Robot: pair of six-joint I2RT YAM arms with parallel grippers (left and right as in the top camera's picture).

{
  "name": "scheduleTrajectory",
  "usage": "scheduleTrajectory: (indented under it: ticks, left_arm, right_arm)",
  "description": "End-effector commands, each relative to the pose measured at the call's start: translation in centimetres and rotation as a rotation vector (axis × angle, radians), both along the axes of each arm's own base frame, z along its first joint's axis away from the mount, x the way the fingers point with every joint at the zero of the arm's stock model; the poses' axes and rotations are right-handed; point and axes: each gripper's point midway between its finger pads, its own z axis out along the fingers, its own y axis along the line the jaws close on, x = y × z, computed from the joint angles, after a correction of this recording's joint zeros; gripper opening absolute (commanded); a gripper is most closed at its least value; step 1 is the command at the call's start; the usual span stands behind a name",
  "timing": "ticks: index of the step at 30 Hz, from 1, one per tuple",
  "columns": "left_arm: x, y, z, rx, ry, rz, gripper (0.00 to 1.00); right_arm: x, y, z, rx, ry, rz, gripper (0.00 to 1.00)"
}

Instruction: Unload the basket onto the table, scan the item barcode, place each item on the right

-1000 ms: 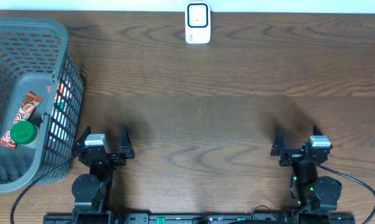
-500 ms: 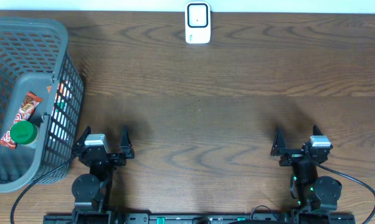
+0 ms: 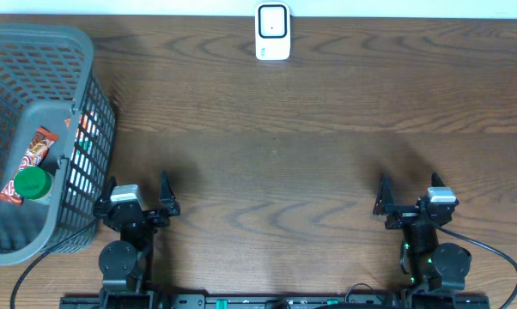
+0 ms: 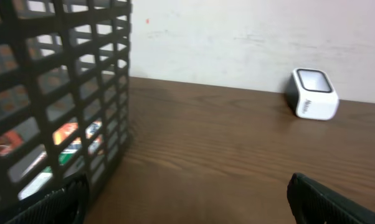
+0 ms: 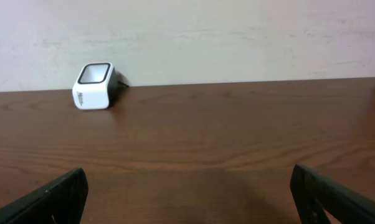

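A white barcode scanner [image 3: 273, 32] stands at the table's far edge, in the middle; it also shows in the left wrist view [image 4: 312, 93] and the right wrist view [image 5: 94, 85]. The items lie in a grey mesh basket [image 3: 87, 69] at the left: a red snack wrapper [image 3: 31, 163] and a green-lidded container [image 3: 32, 183]. My left gripper [image 3: 138, 184] stands open just right of the basket, empty [image 4: 187, 183]. Near the front right my right gripper [image 3: 409, 190] is open too, with only bare wood between its fingers [image 5: 187, 177].
The basket wall [image 4: 69, 93] fills the left side of the left wrist view, with colourful packs [image 4: 75, 140] showing through the mesh. A pale wall runs behind the table's far edge. Brown wood lies between the grippers and the scanner.
My left gripper has swung a little to the left, toward the basket. The right arm has not moved.
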Motion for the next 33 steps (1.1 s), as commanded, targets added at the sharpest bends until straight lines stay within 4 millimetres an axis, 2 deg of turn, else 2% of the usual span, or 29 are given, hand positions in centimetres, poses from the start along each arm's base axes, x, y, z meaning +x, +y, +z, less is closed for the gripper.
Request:
scheduleTrajectory:
  ticks: [1, 3, 6, 7, 11, 17, 20, 22, 25, 27, 29, 31, 33]
  left_arm:
    - [-0.2, -4.2, -0.6, -0.029, 0.012, -0.243, 0.99]
    - [-0.8, -6.6, -0.5, -0.030, 0.033, -0.389, 0.99]
    - [-1.8, -8.5, 0.7, -0.042, 0.063, -0.503, 0.99]
    - [-2.3, -9.4, 2.9, -0.027, 0.041, -0.568, 0.99]
    - [-2.4, -10.2, 9.1, -0.030, 0.028, -0.619, 0.99]
    - [-0.7, -10.5, 17.7, -0.141, 0.299, -0.619, 0.99]
    - [-0.5, -10.5, 21.3, -0.176, 0.432, -0.609, 0.99]
    - [-0.3, -10.5, 21.8, -0.201, 0.524, -0.601, 0.99]
    - [0.2, -10.5, 20.3, -0.230, 0.650, -0.595, 0.99]
    - [1.0, -10.5, 20.1, -0.234, 0.665, -0.593, 0.99]
    - [1.9, -10.0, 21.1, -0.218, 0.646, -0.563, 0.99]
    - [2.8, -8.1, 22.5, -0.193, 0.611, -0.458, 0.99]
    - [3.5, -4.1, 24.7, -0.207, 0.570, -0.229, 0.99]
  right_arm:
    - [0.0, 0.0, 0.0, 0.012, 0.001, -0.001, 0.99]
    - [0.0, 0.0, 0.0, 0.012, 0.001, -0.001, 0.99]
    - [0.0, 0.0, 0.0, 0.012, 0.001, -0.001, 0.99]
    - [0.0, 0.0, 0.0, 0.012, 0.001, -0.001, 0.99]
    - [0.0, 0.0, 0.0, 0.012, 0.001, -0.001, 0.99]
    - [0.0, 0.0, 0.0, 0.012, 0.001, -0.001, 0.99]
    - [0.0, 0.0, 0.0, 0.012, 0.001, -0.001, 0.99]
    - [0.0, 0.0, 0.0, 0.012, 0.001, -0.001, 0.99]
    - [0.0, 0.0, 0.0, 0.012, 0.001, -0.001, 0.99]
    - [0.0, 0.0, 0.0, 0.012, 0.001, -0.001, 0.99]
    - [0.0, 0.0, 0.0, 0.012, 0.001, -0.001, 0.99]
    - [0.0, 0.0, 0.0, 0.012, 0.001, -0.001, 0.99]
    - [0.0, 0.0, 0.0, 0.012, 0.001, -0.001, 0.99]
